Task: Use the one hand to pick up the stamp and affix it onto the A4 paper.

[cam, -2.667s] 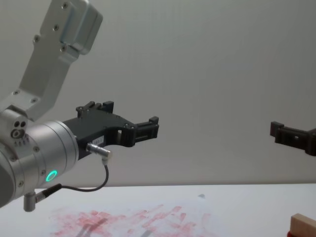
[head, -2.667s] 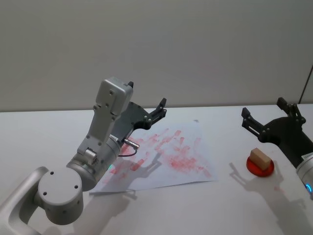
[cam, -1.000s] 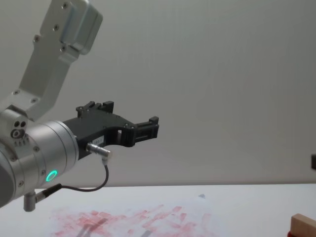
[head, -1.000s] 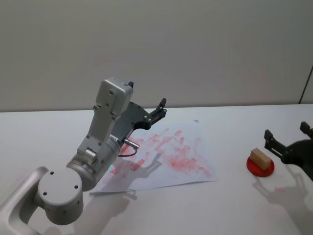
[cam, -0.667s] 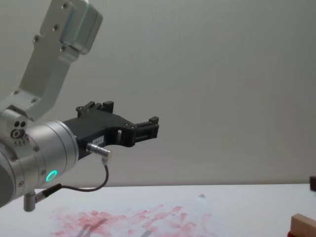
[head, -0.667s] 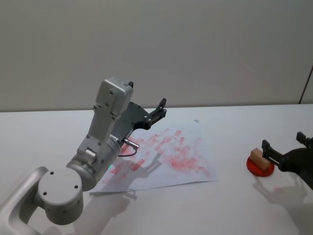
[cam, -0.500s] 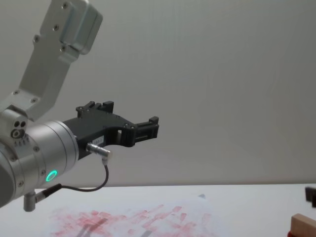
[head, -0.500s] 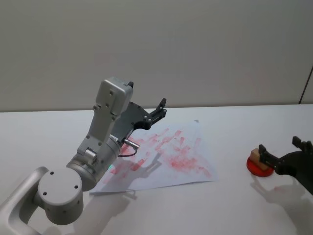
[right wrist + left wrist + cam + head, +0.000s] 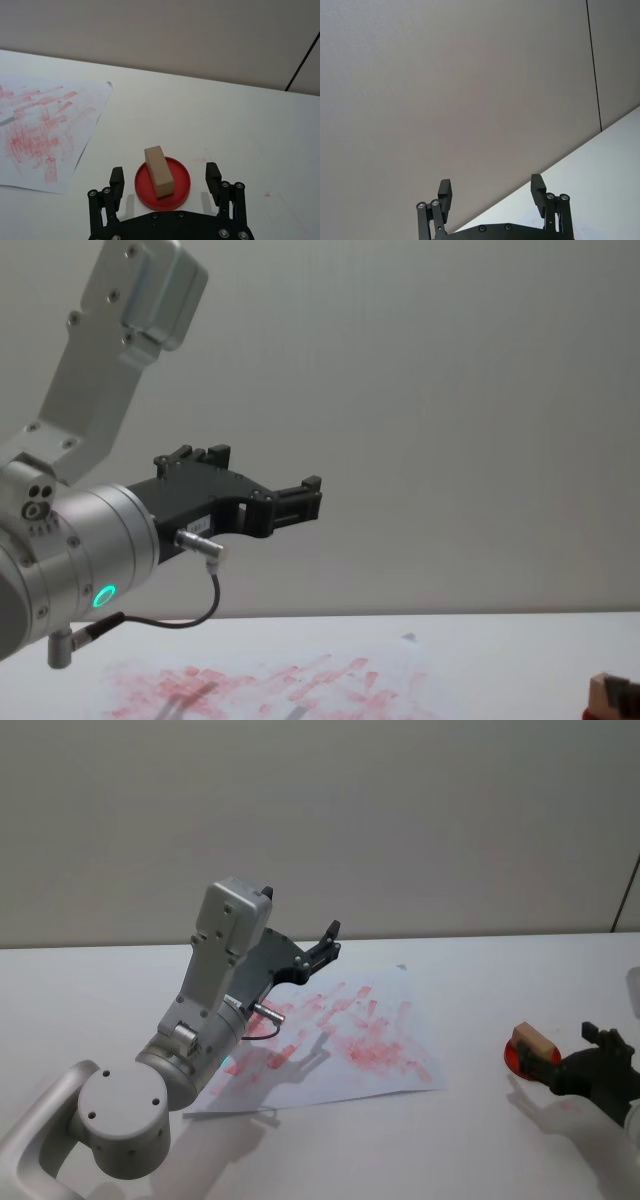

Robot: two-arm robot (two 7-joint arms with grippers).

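Stamp (image 9: 158, 167): on the red pad (image 9: 181, 176), untouched, long side running away from the right wrist camera. Pad sits on the table (image 9: 470, 1135), right side, well apart from the paper (image 9: 350, 1040).

Right gripper (image 9: 165, 173): you have it low at the pad, coming in from the near right. Jaws spread wide, wider than the pad. In the right wrist view one finger (image 9: 117, 178) stands outside the pad's rim on one side and the other finger outside it on the far side, with the stamp centred in the gap. Clear space between each finger and the stamp; nothing is gripped. You cannot tell from these views whether the tips rest on the table. In the head view the gripper (image 9: 566, 1056) covers the near right part of the pad, and the stamp (image 9: 533, 1041) shows just beyond it.

Paper: flat on the table, centre-left, red smears over most of it, far corner slightly curled.

Left gripper (image 9: 318, 952): parked, raised above the paper's far left part, pointing towards the wall (image 9: 400, 810). Jaws parted, holding nothing; the left wrist view shows both fingertips (image 9: 445, 187) with bare wall between them. The chest view shows it (image 9: 300, 502) high over the paper (image 9: 260, 685).
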